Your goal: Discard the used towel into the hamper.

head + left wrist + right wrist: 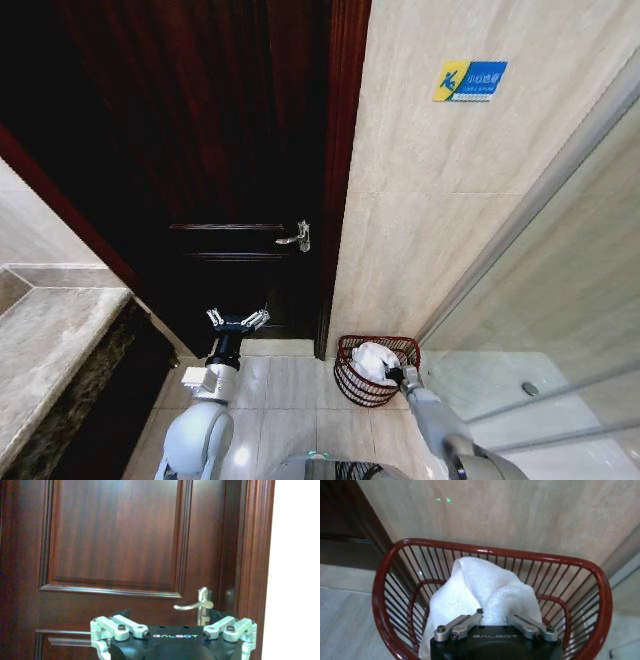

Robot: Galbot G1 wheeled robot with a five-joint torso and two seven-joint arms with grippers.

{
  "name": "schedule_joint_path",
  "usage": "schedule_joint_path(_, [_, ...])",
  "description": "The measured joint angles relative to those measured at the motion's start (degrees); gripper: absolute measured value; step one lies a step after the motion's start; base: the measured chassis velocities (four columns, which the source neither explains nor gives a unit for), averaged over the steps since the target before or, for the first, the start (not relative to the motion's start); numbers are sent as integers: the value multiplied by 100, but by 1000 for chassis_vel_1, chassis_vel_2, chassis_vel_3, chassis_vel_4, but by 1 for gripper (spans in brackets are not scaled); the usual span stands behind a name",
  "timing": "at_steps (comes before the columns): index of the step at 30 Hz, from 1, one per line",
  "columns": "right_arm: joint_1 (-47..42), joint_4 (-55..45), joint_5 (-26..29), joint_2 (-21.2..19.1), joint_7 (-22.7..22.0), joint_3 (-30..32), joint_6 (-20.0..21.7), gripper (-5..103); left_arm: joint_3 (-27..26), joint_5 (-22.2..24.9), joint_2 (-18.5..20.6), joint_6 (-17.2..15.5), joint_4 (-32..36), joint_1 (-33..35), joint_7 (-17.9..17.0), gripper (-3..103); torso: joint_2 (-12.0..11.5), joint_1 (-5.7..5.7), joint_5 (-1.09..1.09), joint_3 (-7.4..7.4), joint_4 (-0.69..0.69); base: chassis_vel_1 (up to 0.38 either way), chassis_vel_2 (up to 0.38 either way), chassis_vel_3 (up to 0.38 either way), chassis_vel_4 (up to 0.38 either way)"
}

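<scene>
Right hand (494, 620) is clenched on a bunched fold of the soft, light towel (470, 588), which droops limp just ahead of it inside the hamper (395, 573); left hand (237, 320) hovers released by the door.

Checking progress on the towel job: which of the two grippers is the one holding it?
The right gripper, pinching the white towel inside the red wire hamper. The left gripper hangs open before the door.

1 hamper (375, 371), red wire. 1 white towel (373, 361) in it. 2 grippers: left gripper (237, 321) up by the door, right gripper (396, 376) at the hamper. 1 dark door (230, 150) w/ 1 handle (296, 237). 1 blue & yellow sign (469, 80) on the wall.
</scene>
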State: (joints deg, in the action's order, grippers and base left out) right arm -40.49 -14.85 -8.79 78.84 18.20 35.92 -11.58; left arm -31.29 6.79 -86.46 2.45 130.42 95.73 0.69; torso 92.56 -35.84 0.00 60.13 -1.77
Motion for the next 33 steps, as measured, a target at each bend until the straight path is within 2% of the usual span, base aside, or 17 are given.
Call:
schedule_joint_path(8, [46, 93, 5, -36, -207, -95, 102, 5, 0, 0, 0, 0, 0, 0, 0, 100, 0, 0, 0, 0, 0, 0, 0, 0, 0])
schedule_joint_path(16, [139, 244, 3, -20, -642, -45, 263, 5, 0, 0, 0, 0, 0, 0, 0, 100, 0, 0, 0, 0, -1, 0, 0, 0, 0])
schedule_joint_path(23, [96, 139, -98, 69, -744, -85, 331, 5, 0, 0, -1, 0, 0, 0, 0, 100, 0, 0, 0, 0, 0, 0, 0, 0, 0])
schedule_joint_path(24, [88, 126, -99, 89, -759, -86, 337, 3, 0, 0, 0, 0, 0, 0, 0, 100, 0, 0, 0, 0, 0, 0, 0, 0, 0])
schedule_joint_path(27, [56, 64, -150, 142, -796, -88, 332, 17, 0, 0, 0, 0, 0, 0, 0, 100, 0, 0, 0, 0, -1, 0, 0, 0, 0])
schedule_joint_path(29, [51, 48, -157, 142, -798, -89, 318, 17, 0, 0, 0, 0, 0, 0, 0, 100, 0, 0, 0, 0, -1, 0, 0, 0, 0])
schedule_joint_path(30, [42, 26, -190, 139, -800, -89, 268, 28, 0, 0, 0, 0, 0, 0, 0, 100, 0, 0, -1, 0, 0, 0, 0, 0, 0])
schedule_joint_path(33, [39, 26, -205, 139, -790, -89, 164, 33, 0, 0, 0, 0, 0, 0, 0, 100, 0, 0, 0, 0, 0, 0, 0, 0, 0])
